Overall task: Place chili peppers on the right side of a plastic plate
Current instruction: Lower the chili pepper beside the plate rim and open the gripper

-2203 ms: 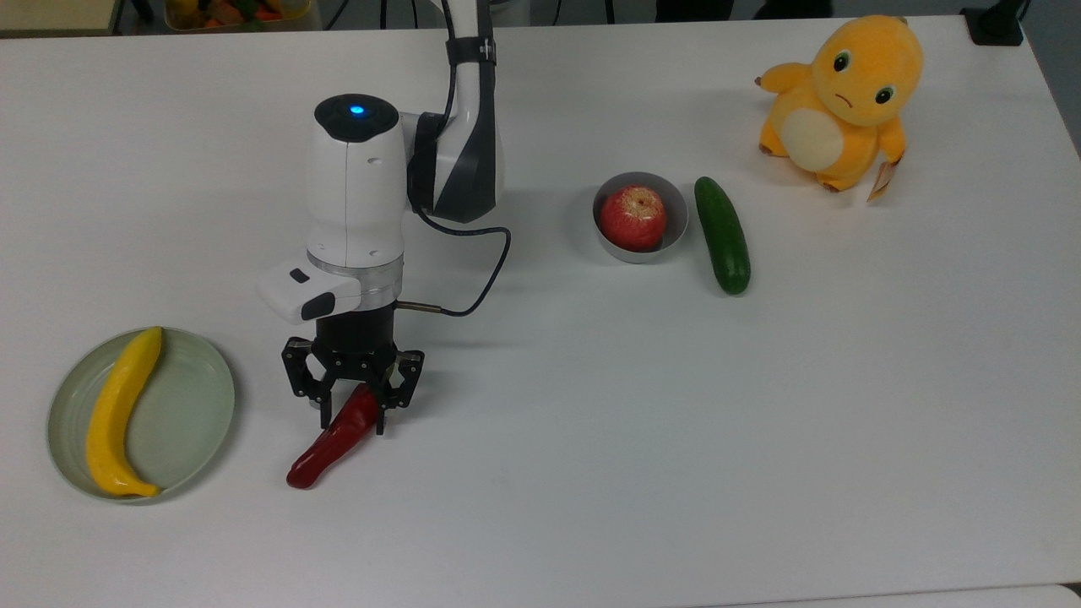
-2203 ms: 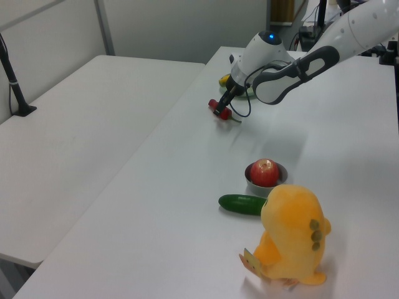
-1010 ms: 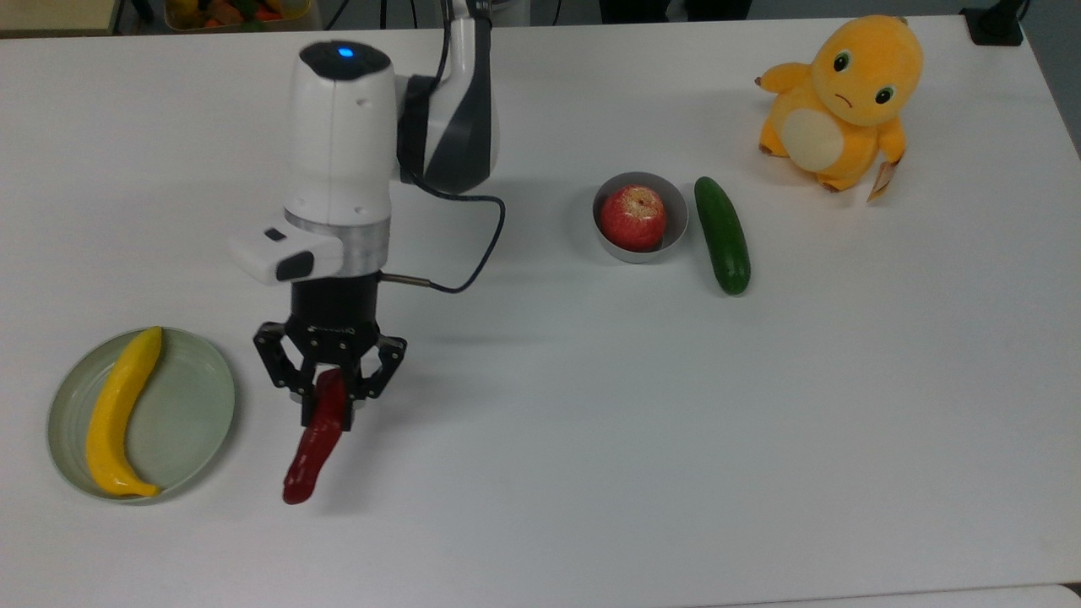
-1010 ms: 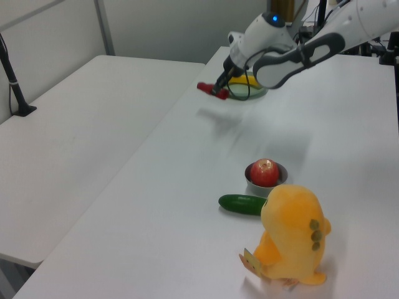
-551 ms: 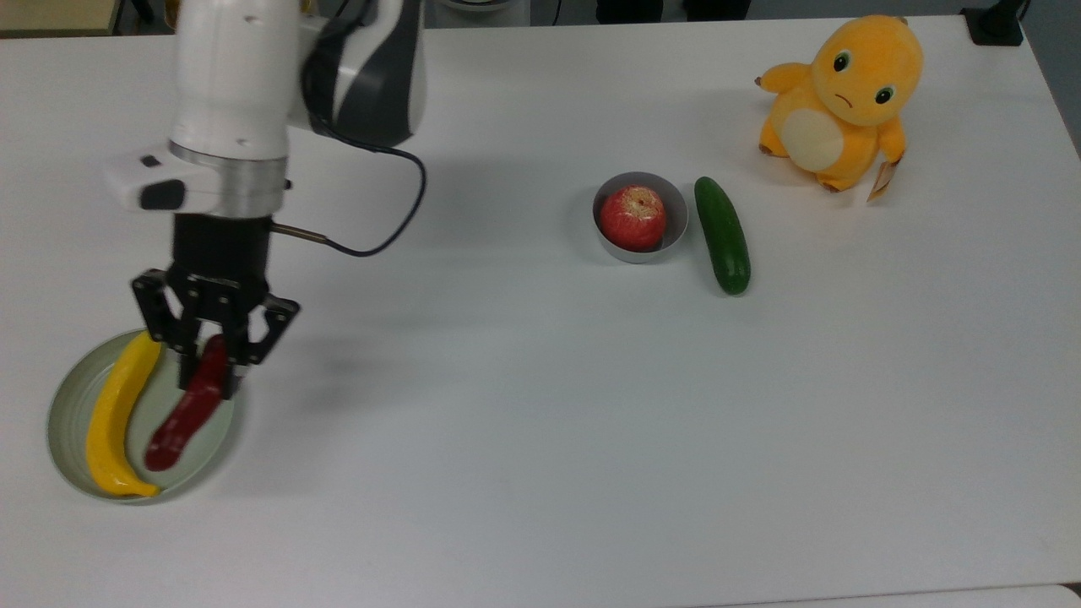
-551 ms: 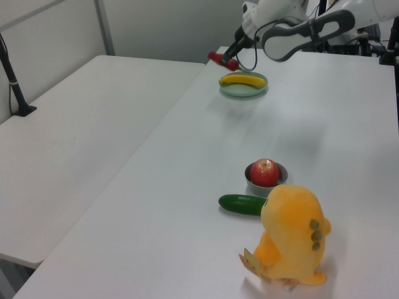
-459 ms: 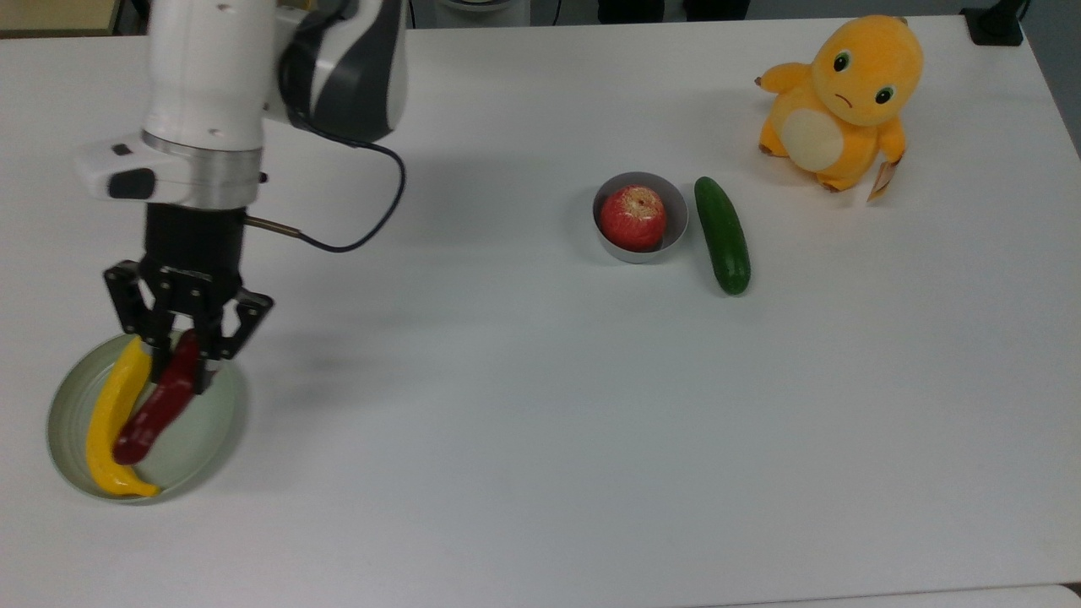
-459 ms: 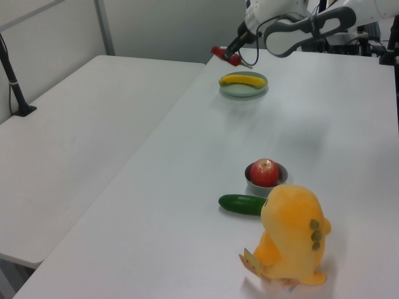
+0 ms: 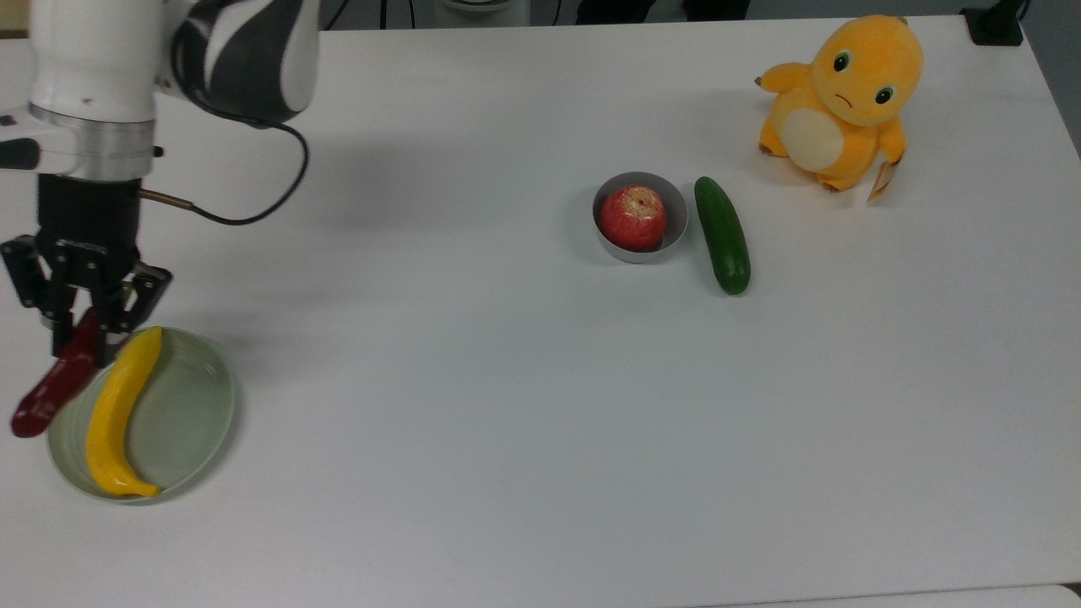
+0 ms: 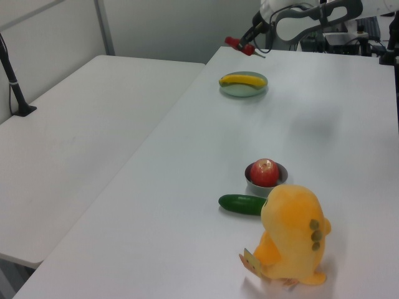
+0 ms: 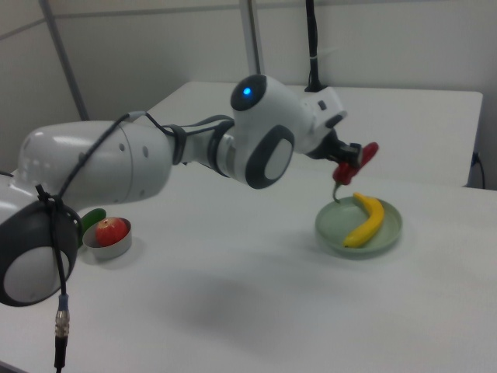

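Note:
The dark red chili pepper point(image 9: 49, 387) hangs in the air with my gripper point(image 9: 82, 333) shut on its upper end. In the top view it hangs over the left rim of the pale grey-green plastic plate point(image 9: 190, 405), its tip reaching past the rim. The right view shows the chili pepper point(image 11: 363, 154) in the gripper point(image 11: 346, 165), lifted well above the plate point(image 11: 388, 235). In the left view the chili pepper point(image 10: 237, 44) is high beyond the plate point(image 10: 244, 91). A yellow banana point(image 9: 118, 415) lies along the plate's left half in the top view.
A small grey bowl point(image 9: 674, 238) holding a red apple point(image 9: 633, 218) stands mid-table, with a dark green cucumber point(image 9: 722, 235) just to its right in the top view. An orange plush toy point(image 9: 840, 101) sits at the back right. The arm's black cable point(image 9: 253, 215) loops behind the gripper.
My gripper lifted the chili pepper off the table at the top view's right of the plate and carried it leftwards across the plate to its left rim.

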Controlling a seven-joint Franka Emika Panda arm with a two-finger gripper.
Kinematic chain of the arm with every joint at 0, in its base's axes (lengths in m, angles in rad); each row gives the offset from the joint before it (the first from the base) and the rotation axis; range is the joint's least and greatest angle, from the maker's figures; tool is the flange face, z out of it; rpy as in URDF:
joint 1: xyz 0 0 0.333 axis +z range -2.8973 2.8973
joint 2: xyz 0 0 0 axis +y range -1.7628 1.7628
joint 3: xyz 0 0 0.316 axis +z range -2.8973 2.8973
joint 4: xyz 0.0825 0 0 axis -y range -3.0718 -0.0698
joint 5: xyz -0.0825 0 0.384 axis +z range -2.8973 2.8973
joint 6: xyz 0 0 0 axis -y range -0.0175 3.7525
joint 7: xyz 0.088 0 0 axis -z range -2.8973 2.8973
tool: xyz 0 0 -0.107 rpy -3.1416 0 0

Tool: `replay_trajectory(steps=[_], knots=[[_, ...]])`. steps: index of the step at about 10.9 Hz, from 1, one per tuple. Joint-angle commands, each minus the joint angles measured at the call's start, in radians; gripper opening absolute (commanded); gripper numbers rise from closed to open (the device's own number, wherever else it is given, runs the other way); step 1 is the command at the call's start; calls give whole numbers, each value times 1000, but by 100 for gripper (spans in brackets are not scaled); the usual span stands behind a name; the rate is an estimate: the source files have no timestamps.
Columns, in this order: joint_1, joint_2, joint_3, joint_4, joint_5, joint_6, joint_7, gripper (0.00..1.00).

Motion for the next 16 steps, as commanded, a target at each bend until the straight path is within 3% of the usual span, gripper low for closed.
replay_trajectory(steps=[1, 5, 10, 13, 14, 15, 16], knots=[[-85, 107, 58, 126, -7, -34, -129, 0], [-200, 193, 140, 169, -8, -30, -360, 0], [-234, 265, 140, 178, -10, -19, -532, 1], [-234, 305, 132, 176, -10, 56, -568, 5], [-234, 307, 132, 176, -10, 58, -572, 17], [-234, 307, 132, 176, -10, 58, -572, 36], [-234, 305, 134, 176, -8, 58, -572, 47]])
